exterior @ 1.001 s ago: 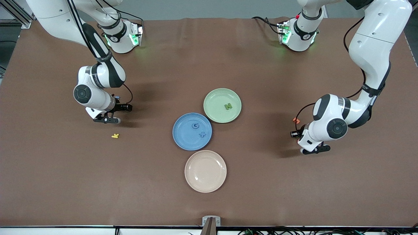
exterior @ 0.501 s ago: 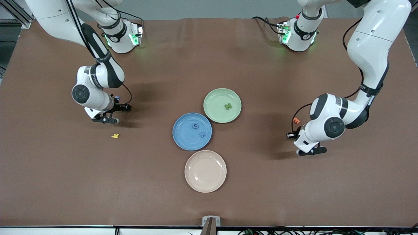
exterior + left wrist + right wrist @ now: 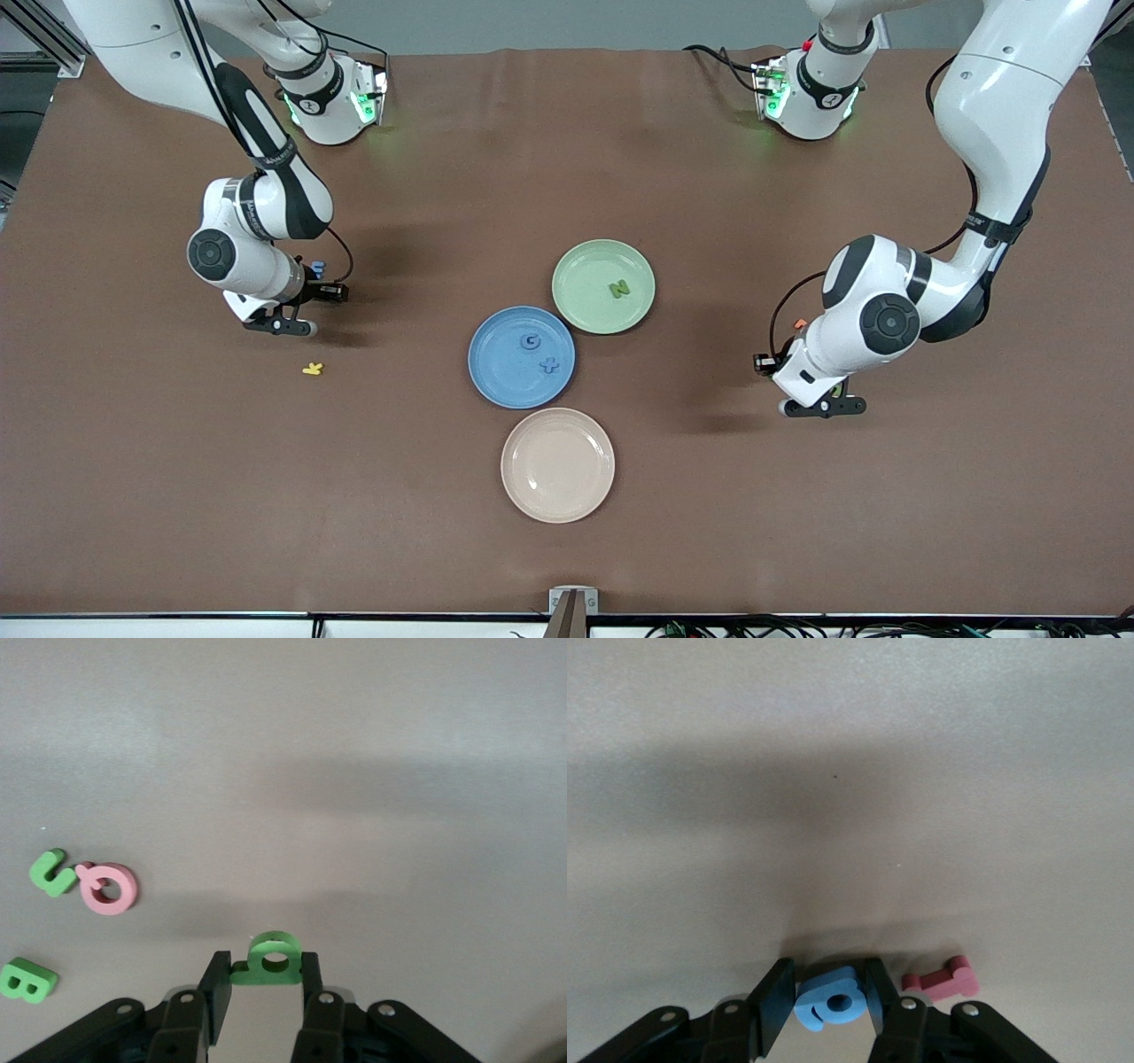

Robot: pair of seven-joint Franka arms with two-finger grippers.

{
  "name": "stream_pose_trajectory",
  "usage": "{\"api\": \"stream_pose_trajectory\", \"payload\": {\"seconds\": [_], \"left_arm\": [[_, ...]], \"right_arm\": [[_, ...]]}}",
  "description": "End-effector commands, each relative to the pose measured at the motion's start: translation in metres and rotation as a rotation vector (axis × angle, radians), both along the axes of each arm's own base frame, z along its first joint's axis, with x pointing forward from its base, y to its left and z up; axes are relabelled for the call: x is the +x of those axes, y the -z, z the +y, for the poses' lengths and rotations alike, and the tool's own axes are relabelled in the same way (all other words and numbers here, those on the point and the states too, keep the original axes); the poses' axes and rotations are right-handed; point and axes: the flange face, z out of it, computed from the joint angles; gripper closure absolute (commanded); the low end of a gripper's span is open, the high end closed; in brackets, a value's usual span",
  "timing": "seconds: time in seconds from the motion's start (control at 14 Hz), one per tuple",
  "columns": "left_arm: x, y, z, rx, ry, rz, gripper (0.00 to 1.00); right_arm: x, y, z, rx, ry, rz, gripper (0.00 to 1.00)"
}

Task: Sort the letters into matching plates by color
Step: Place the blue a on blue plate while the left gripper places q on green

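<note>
Left hand (image 3: 266, 985) gripping green a (image 3: 273, 959), pink letter (image 3: 108, 889) near, right hand (image 3: 829, 1003) pinching blue a (image 3: 832, 1002) beside red letter (image 3: 943, 979)

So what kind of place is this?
Probably a robot lab: two white arms fixed to a brown-covered table, with plates and toy letters set out, and cables along its edge.

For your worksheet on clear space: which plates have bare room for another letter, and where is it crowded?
The cream-pink plate holds nothing. The green plate is bare apart from its N. The blue plate is bare toward the right arm's end; its G and X-like letter sit together. The three plates stand close together.
</note>
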Motion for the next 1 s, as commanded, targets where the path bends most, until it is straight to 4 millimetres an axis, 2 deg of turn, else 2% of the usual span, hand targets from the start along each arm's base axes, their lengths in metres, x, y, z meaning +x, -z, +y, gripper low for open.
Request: {"api": "stream_pose_trajectory", "payload": {"seconds": [0.0,0.21,0.43,0.57,0.72,0.86,0.93], "left_arm": [[-0.006,-0.011,-0.012,0.012,-0.013,0.007,1.0],[-0.008,-0.015,-0.025,0.007,-0.02,0.0,1.0],[-0.011,-0.019,-0.037,0.004,-0.02,-0.003,1.0],[-0.017,-0.024,-0.054,-0.01,-0.032,-0.003,1.0],[-0.019,-0.031,-0.065,-0.023,-0.033,-0.008,1.0],[-0.026,-0.036,-0.081,-0.033,-0.05,-0.008,1.0],[-0.03,-0.039,-0.091,-0.039,-0.063,-0.007,1.0]], "right_arm": [[-0.013,0.007,-0.009,0.005,0.013,0.014,0.72],[-0.012,0.005,-0.009,0.004,0.012,0.015,0.77],[-0.002,-0.014,-0.004,0.005,0.009,0.003,0.79],[0.016,-0.044,0.003,0.009,-0.002,-0.009,0.79],[0.047,-0.084,0.016,0.014,-0.018,-0.014,0.8],[0.077,-0.121,0.041,0.009,-0.005,-0.027,0.81],[0.09,-0.139,0.061,0.004,0.012,-0.046,0.81]]}}
